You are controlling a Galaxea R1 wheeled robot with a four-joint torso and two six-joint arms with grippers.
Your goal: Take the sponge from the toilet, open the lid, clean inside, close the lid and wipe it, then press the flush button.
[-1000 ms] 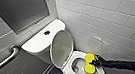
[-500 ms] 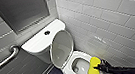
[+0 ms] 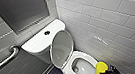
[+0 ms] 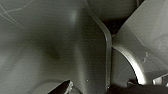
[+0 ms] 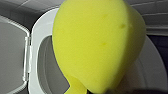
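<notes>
- The toilet [image 3: 68, 69] is sitting in a tiled corner with its bowl exposed. The right arm is working close to the side wall, so a wide sweep is risking a wall strike.
- The lid [image 3: 63, 48] is standing open, leaning back toward the tank. A knock from the arm is likely to be dropping it onto the seat.
- The sponge [image 3: 101, 70] is hanging at the seat's edge, beside the bowl opening. A loosening pinch is risking a fall into the water.
- The right gripper [image 3: 108, 73] is clamping the sponge by its narrow middle.
</notes>
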